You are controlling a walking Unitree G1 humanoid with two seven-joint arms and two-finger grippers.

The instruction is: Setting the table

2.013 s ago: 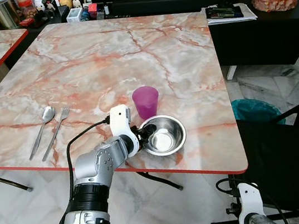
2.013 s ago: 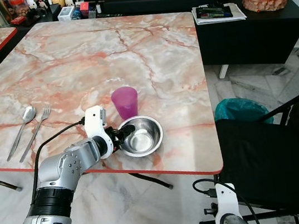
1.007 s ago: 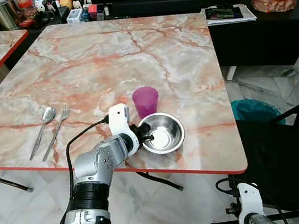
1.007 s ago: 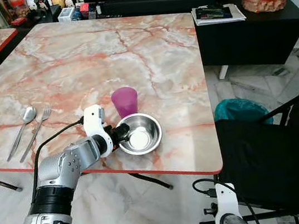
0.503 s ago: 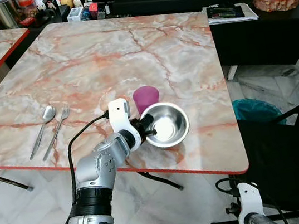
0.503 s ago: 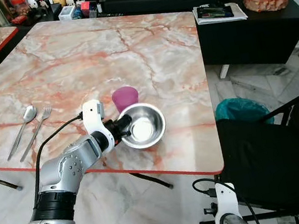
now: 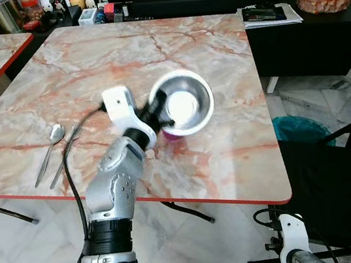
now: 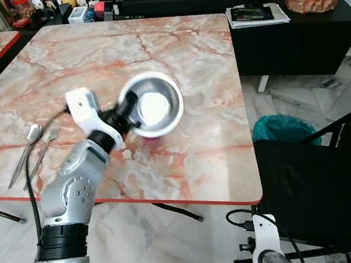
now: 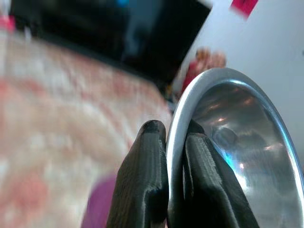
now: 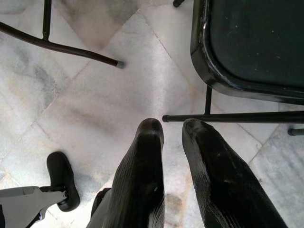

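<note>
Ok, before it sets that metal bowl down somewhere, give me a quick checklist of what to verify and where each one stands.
1. Grip on bowl: left gripper pinches the rim, ok.
2. Bowl clear of the table: lifted, ok.
3. Bowl level: tilted on its side, not ok.
4. Purple cup safe: directly under the bowl, mostly hidden, cannot tell.
5. Spoon and fork: lying side by side, clear of the arm, ok.
6. Right gripper: hanging over the floor, out of the way, ok.

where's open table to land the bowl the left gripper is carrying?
The left gripper holds the steel bowl over the purple cup. Bare marble lies between cup and fork, and across the far half. Spoon and fork crowd the left.
</note>
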